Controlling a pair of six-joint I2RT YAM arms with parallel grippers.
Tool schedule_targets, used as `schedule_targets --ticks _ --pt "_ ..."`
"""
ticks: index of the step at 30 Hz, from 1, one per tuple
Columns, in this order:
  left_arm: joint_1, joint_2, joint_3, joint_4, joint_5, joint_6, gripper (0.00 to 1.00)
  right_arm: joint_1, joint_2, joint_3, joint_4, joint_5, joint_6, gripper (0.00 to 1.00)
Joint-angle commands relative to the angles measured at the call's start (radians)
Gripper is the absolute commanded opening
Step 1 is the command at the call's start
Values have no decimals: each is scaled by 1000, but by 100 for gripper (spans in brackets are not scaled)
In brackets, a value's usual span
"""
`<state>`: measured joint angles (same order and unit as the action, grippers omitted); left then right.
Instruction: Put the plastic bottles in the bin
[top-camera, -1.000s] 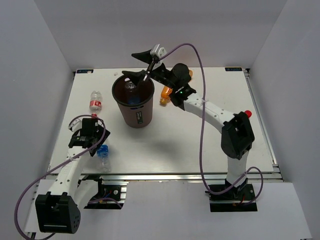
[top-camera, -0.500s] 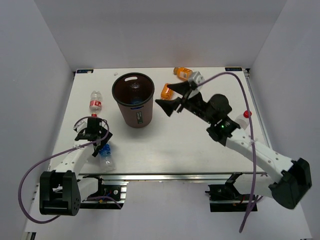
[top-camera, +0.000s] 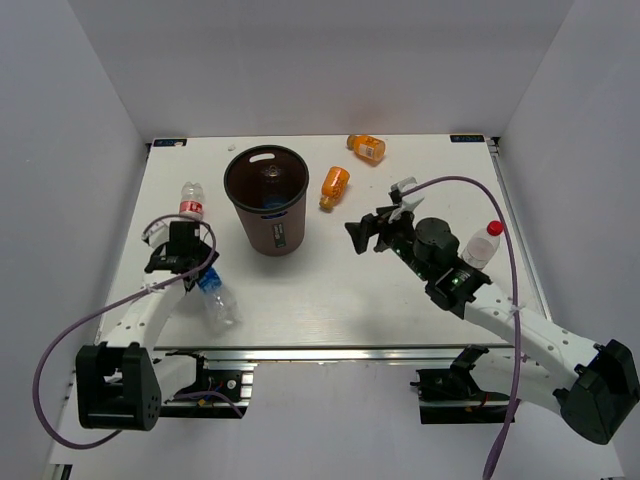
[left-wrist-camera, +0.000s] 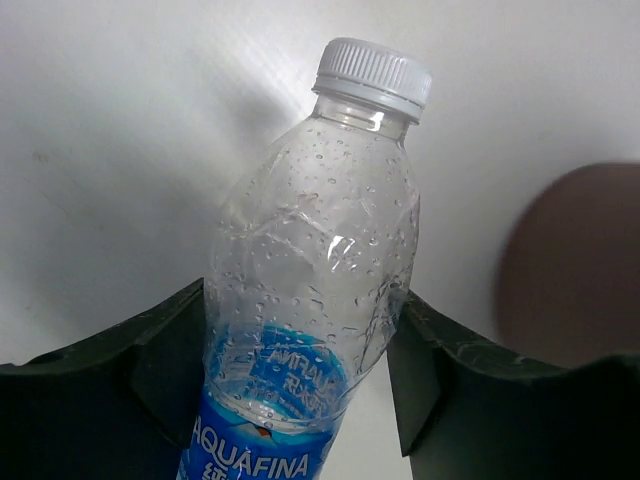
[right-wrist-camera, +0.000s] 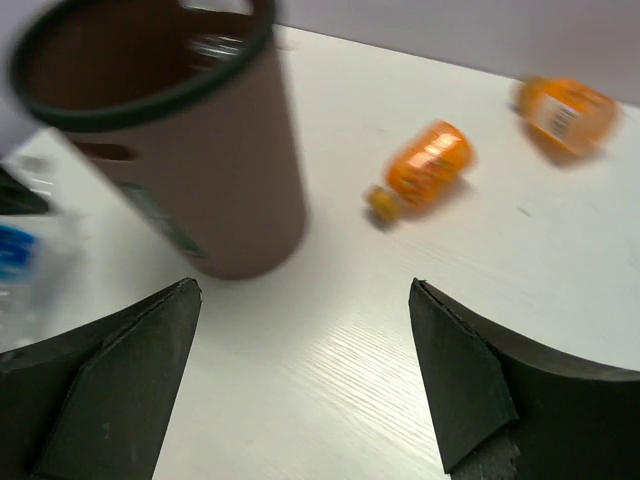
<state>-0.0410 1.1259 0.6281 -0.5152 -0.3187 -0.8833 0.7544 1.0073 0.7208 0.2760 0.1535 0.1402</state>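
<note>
Left wrist view shows the left gripper (left-wrist-camera: 303, 300) clenched on a clear plastic bottle with a blue label (left-wrist-camera: 320, 200), at the top view's lower left. The right gripper (top-camera: 378, 213) hangs spread and empty, right of the dark maroon cylindrical bin (top-camera: 264, 222).

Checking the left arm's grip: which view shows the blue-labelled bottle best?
Left wrist: the blue-labelled bottle fills the frame from white cap to label, with both jaws against its sides. Top external shows it only small and without detail. Right wrist catches just a blurred blue patch at its left edge, probably this bottle.
</note>
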Motion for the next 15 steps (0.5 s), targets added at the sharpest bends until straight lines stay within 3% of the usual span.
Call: schedule_targets --ticks 1,5,7,9,11,15 --pt "3 -87 204 -63 -139 -6 33 -3 -39 -41 -29 311 38 89" --pt "3 -120 411 -91 -226 32 33 -24 -62 -93 -26 388 58 89" --pt "1 -147 450 59 -195 155 34 -38 -56 -101 -29 347 62 89" --pt "1 -153 473 264 -73 251 35 -43 -49 -100 -35 315 64 89" --pt "1 -112 508 360 84 364 36 -46 -36 -103 -29 304 64 89" --pt "-3 -3 619 586 315 441 36 -50 -16 -96 -15 243 56 89"
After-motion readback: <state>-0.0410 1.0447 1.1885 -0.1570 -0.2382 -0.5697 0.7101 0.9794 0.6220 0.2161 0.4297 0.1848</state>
